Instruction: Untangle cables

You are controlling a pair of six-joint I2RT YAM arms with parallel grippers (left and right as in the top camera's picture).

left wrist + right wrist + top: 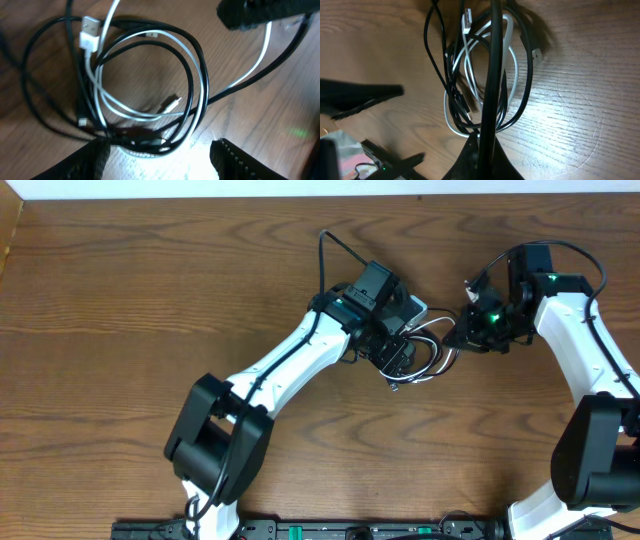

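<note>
Coiled cables [200,87] lay on the bench [150,280] directly beneath the open left pincer [160,147]; the right pincer [482,150], just right, gripped a white and a black strand [492,75].

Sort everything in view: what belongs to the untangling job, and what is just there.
Job: white cable; black cables, looped through it; left hand, open at the tangle; right hand, shut on a white and a black one.
Just there: wooden table; thick wires on the arms.

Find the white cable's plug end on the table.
In the left wrist view, the white plug lies at upper left on the wooden table, among the loops of the black cable, at the end of the white cable.
</note>
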